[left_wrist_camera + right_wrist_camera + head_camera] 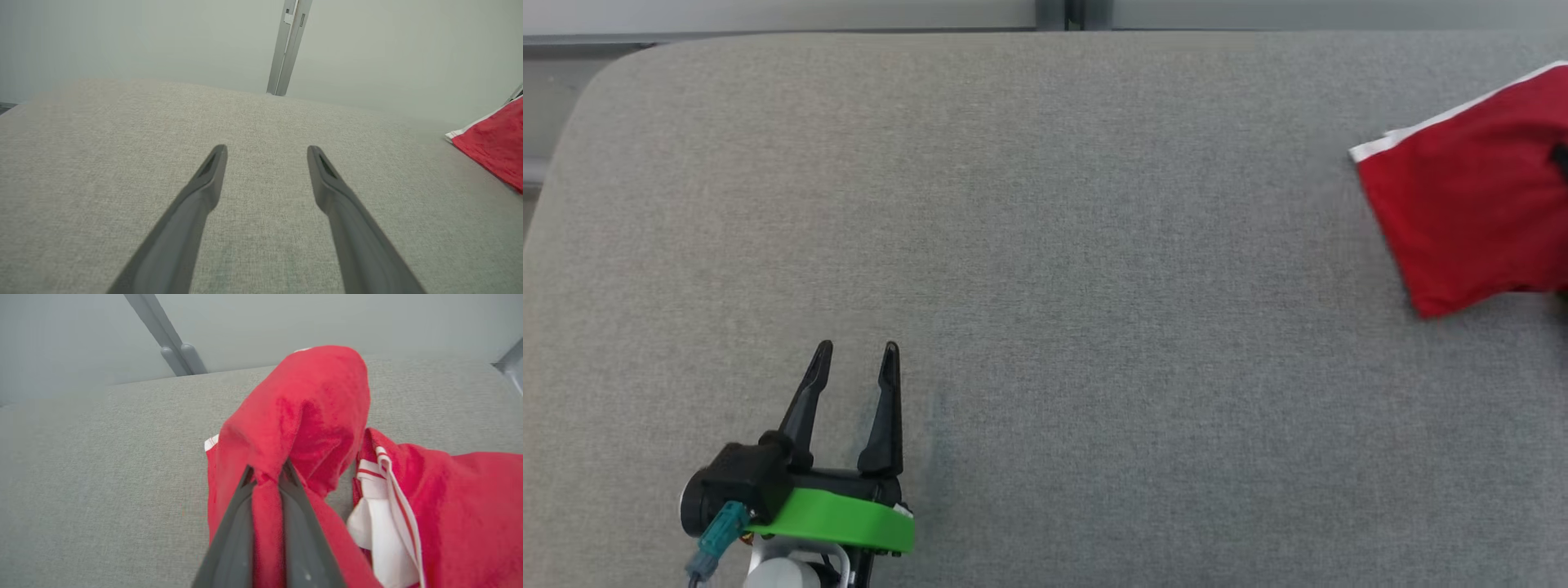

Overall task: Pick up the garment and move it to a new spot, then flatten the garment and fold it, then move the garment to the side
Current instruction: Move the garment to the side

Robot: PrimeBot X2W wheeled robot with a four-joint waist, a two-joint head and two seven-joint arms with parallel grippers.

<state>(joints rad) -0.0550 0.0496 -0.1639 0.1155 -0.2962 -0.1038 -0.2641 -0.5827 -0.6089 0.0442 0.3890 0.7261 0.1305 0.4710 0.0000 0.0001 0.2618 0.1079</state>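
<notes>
The garment [1474, 200] is red with white trim and lies at the table's far right edge in the head view. It also shows at the right edge of the left wrist view, garment [496, 143]. In the right wrist view my right gripper [267, 475] is shut on a raised fold of the red garment [302, 412], which bunches up over the fingertips; more red and white cloth lies to the right. My left gripper [858, 353] stands open at the lower left, far from the cloth, with nothing between its fingers [204, 183].
The grey fabric-covered table [1045, 245] spreads wide between the left gripper and the garment. A pale wall with a grey vertical post [288, 45] rises behind the table's far edge.
</notes>
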